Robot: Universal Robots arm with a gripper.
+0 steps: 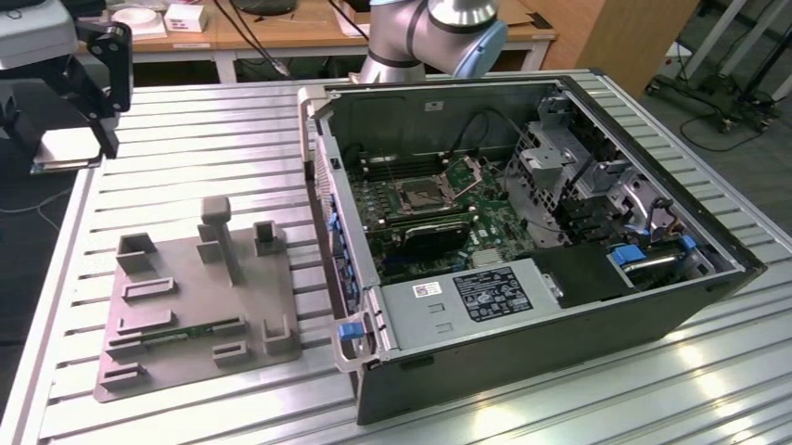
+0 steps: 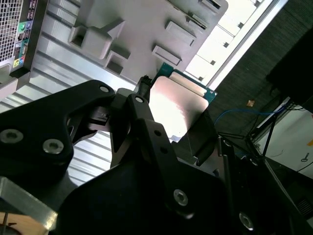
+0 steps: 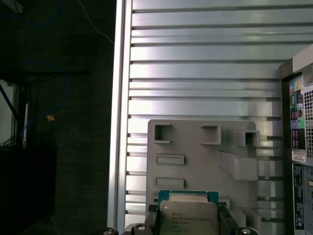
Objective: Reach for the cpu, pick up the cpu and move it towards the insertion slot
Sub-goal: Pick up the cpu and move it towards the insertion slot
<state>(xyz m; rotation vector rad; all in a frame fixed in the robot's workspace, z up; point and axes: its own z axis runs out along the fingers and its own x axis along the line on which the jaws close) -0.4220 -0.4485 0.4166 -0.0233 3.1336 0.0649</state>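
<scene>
Gripper (image 1: 62, 139): upper left of the exterior view, over the table (image 1: 185, 167) edge, clenched on the cpu (image 1: 65, 150).
Cpu: silvery face, pinched at two opposite edges in both wrist views, tray (image 1: 185, 306) beyond it.
Slot (image 1: 417, 195): frame centre, inside the open case (image 1: 557, 306), plate hinged up, well apart from the cpu.

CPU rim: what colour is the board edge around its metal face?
Teal-green rim on the cpu, around a pale silvery face; best in the second wrist view.

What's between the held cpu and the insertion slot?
In the exterior view, bare table slats, then the computer case's side wall, separate cpu and insertion slot.
</scene>
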